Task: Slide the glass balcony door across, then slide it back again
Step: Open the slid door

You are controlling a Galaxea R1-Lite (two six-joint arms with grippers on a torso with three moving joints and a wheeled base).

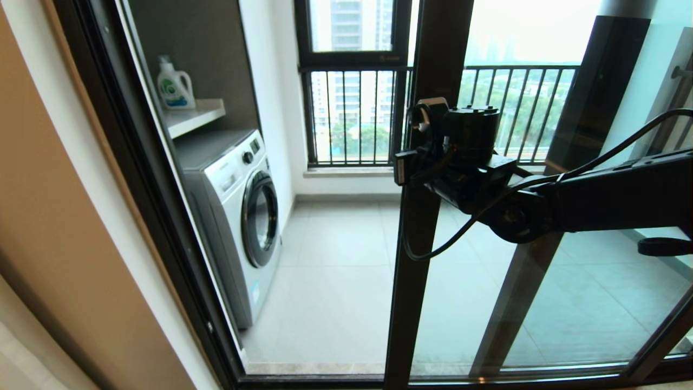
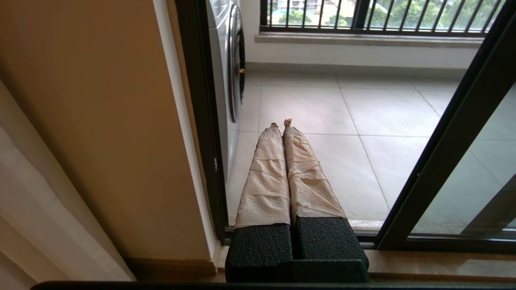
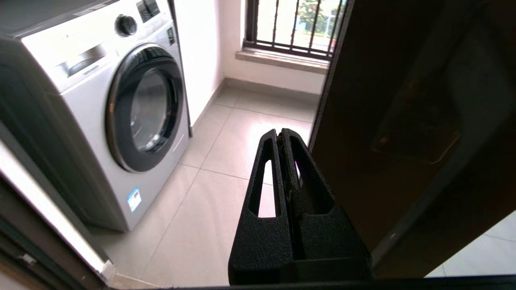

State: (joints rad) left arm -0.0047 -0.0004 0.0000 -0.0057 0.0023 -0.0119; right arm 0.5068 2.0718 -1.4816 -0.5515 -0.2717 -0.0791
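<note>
The glass balcony door (image 1: 417,260) is a tall clear glass panel in a slim dark brown-black metal frame. It stands upright in its floor track, partly slid across, with its leading stile near the middle of the head view. The opening to the left of the stile is uncovered. Behind the glass, a second dark-framed stile shows, overlapped by the panel.
</note>
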